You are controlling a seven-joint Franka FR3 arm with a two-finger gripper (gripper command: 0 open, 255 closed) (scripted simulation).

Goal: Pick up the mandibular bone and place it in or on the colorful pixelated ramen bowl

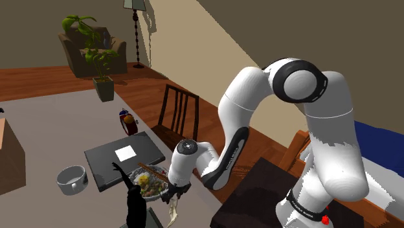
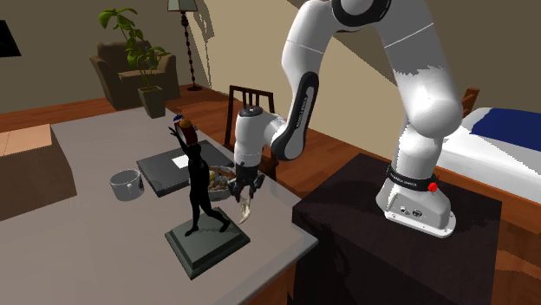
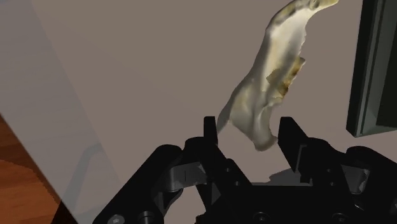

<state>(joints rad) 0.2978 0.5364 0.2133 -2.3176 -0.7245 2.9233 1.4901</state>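
On the grey table [image 2: 87,234], starting at the second exterior view's left, stands a small pale grey pot [image 2: 126,184]. Next is a flat dark grey slab [image 2: 160,173] bearing a white sheet [image 2: 180,161], then a black figurine [image 2: 200,186] on its dark square base [image 2: 208,247]. Just behind the figurine sits the multicoloured pixel-patterned bowl [image 2: 221,180] (food-like shapes inside). Right of the bowl, the black claw [image 2: 246,192] points down, clasping one end of the cream stained curved jawbone [image 2: 245,209], which hangs below it over the table near its edge.
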